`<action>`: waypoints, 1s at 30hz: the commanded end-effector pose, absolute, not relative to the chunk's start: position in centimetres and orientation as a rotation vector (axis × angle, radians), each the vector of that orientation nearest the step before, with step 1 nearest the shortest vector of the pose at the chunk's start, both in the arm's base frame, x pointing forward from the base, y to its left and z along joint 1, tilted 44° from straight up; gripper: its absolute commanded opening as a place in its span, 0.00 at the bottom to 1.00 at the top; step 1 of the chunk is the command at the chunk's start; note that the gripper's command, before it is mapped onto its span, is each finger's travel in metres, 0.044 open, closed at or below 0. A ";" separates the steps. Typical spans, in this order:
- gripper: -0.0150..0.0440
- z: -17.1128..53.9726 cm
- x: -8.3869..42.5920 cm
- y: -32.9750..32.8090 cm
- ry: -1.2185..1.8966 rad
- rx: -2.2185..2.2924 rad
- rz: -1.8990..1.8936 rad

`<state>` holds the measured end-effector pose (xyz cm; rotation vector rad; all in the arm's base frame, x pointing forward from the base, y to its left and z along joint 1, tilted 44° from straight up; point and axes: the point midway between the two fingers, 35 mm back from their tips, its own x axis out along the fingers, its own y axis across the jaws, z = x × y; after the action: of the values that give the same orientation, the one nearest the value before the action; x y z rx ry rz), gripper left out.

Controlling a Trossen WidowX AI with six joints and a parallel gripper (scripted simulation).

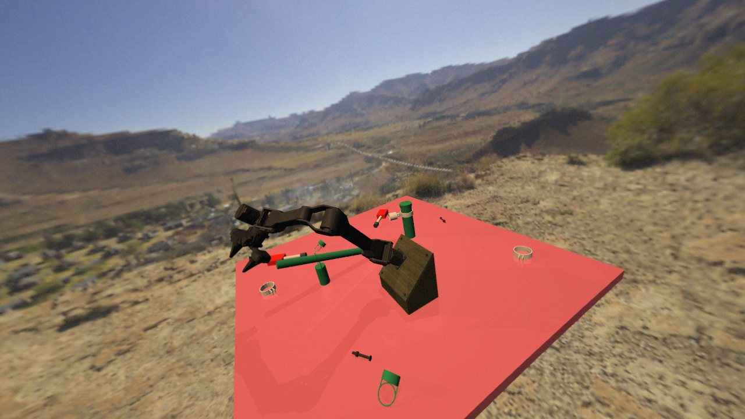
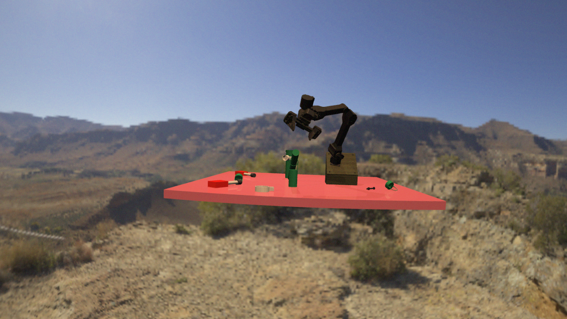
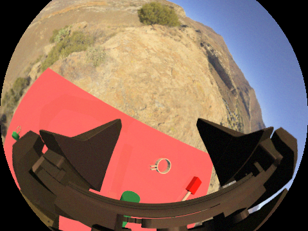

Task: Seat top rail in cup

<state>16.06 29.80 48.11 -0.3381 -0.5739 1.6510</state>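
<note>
One red table (image 1: 468, 312) lies below the claw (image 1: 244, 254), which hangs wide open, holding nothing. Green rail (image 1: 318, 257) lies just beside and below it, untouched, its far end short of the big post (image 1: 407, 219). Short post (image 1: 322, 273) stands under the rail.

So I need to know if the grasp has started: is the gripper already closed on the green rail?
No, in the wrist view the gripper stands wide open with nothing held between its fingers.
</note>
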 end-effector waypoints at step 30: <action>1.00 12.9 33.3 -0.8 0.908 0.345 0.674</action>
<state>35.39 3.09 16.49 0.1950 0.7730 0.7904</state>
